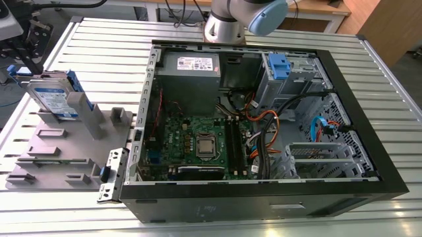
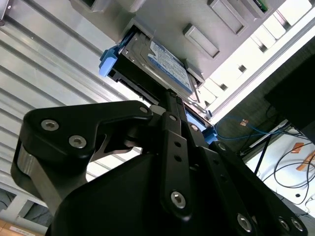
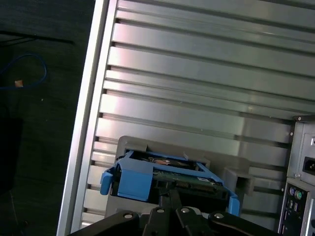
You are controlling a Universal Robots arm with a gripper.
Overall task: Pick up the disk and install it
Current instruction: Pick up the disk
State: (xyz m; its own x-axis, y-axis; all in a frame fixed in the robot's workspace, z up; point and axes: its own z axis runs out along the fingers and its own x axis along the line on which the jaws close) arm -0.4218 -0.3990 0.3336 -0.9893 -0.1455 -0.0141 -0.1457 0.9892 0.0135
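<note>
The disk [image 1: 54,97] stands on edge in a slot of the grey fixture tray [image 1: 49,148] at the exterior view's left, a silver drive with a blue-and-white label and blue side rails. My black gripper [image 1: 29,59] hangs just above and behind its upper end. In the second wrist view the gripper [image 2: 172,101] points at the near edge of the disk [image 2: 167,61]. The first wrist view has the gripper [image 3: 171,191] right in front of the connector edge of the disk [image 3: 147,173], which sits in its grey holder. I cannot tell whether gripper and disk touch.
An open computer case [image 1: 264,123] lies in the middle of the slatted metal table [image 1: 99,39], with the motherboard, cables, a grey power supply [image 1: 191,66] and a blue-clipped drive bay [image 1: 280,66] inside. Beyond the table edge are dark floor and loose cables [image 2: 256,132].
</note>
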